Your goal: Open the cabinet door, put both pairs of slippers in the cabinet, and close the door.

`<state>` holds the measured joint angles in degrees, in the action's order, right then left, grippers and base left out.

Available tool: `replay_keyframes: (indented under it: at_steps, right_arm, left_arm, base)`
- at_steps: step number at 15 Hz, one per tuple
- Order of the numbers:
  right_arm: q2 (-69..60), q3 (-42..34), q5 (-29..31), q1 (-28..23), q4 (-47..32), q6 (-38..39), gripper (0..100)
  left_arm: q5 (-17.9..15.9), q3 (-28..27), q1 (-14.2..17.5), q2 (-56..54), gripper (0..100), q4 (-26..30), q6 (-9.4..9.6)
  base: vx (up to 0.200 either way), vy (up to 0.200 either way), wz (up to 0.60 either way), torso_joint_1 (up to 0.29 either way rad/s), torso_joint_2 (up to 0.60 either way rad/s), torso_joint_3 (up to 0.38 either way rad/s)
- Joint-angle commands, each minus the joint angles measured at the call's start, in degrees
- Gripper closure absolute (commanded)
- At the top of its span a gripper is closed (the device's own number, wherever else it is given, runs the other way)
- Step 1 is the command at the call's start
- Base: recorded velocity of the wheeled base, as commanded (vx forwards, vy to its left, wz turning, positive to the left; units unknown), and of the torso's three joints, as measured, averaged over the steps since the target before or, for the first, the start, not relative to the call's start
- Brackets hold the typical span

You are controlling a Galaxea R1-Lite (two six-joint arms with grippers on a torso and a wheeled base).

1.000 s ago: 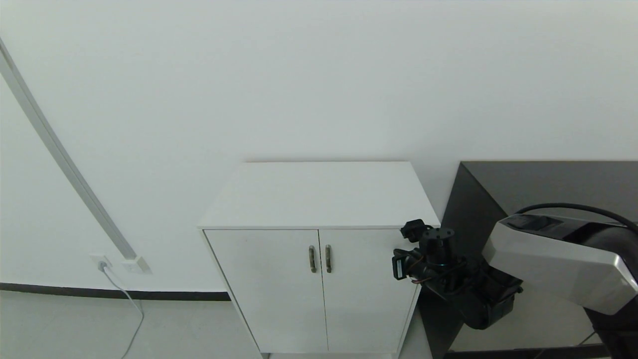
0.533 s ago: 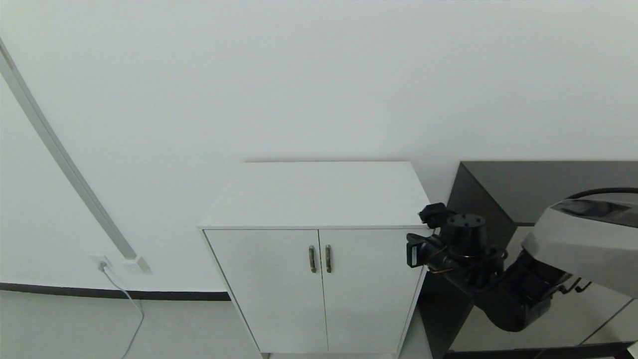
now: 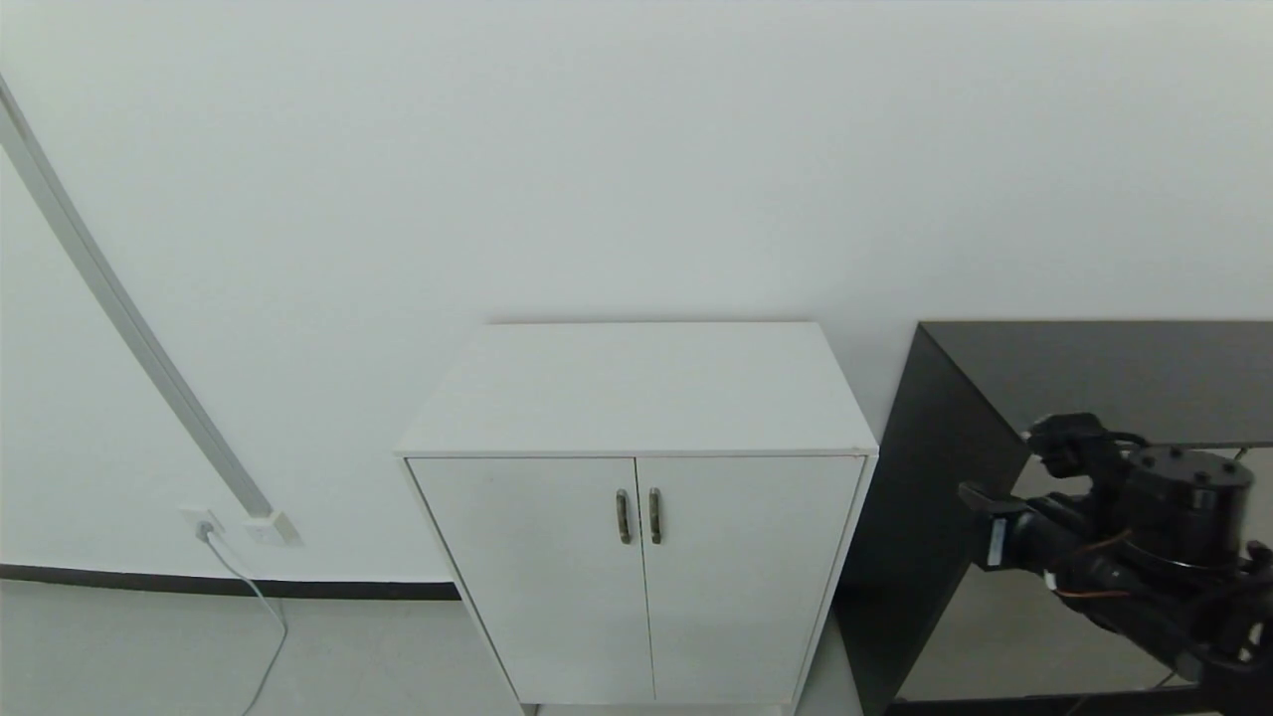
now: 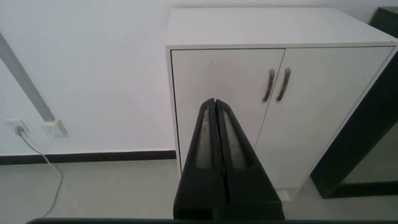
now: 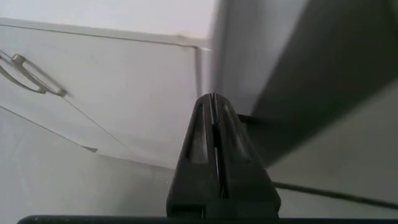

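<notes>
The white two-door cabinet (image 3: 636, 398) stands ahead of the left gripper (image 4: 215, 104), whose jaws are pressed together and empty. The right gripper (image 5: 213, 99), jaws likewise closed on nothing, points at the cabinet's edge beside the black cabinet (image 3: 1094, 368). Both doors are shut, contents hidden. Best to part the jaws, bracket one grey metal handle (image 3: 654, 515) only, and pull along the hinge arc

Cabinet (image 3: 537, 577) against wall (image 3: 597, 149), another (image 3: 1094, 363) to its right
</notes>
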<state>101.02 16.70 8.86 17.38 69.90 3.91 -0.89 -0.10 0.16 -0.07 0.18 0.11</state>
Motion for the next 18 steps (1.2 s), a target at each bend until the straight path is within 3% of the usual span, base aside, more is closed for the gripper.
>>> replay_keyframes:
  at_steps: [1, 3, 5, 13, 18]
  right_arm:
    - [-14.28, -11.43, 0.10, -5.69, 0.59, -0.31, 100]
    - [-20.16, -16.70, 0.10, -6.75, -0.03, -0.22, 100]
    - [-27.20, -16.70, 0.10, -8.07, -6.88, -0.05, 100]
    - [-65.43, -15.03, -1.83, -8.16, -53.90, -0.49, 100]
    - [-78.96, -14.77, -2.71, -8.07, -68.67, -0.40, 100]
  left_arm:
    - [0.01, 0.01, 0.02, 0.07, 100, -0.01, -0.02]
    - [0.01, 0.01, 0.02, 0.07, 100, -0.01, -0.02]
    - [0.01, 0.01, 0.02, 0.07, 100, -0.01, -0.02]
    - [0.01, 0.01, 0.02, 0.07, 100, -0.01, -0.02]
    - [0.01, 0.01, 0.02, 0.07, 100, -0.01, -0.11]
  base:
    - [0.000, 0.000, 0.00, 0.000, 0.00, 0.000]
    - [0.000, 0.000, 0.00, 0.000, 0.00, 0.000]
    - [0.000, 0.000, 0.00, 0.000, 0.00, 0.000]
    - [0.000, 0.000, 0.00, 0.000, 0.00, 0.000]
    - [0.000, 0.000, 0.00, 0.000, 0.00, 0.000]
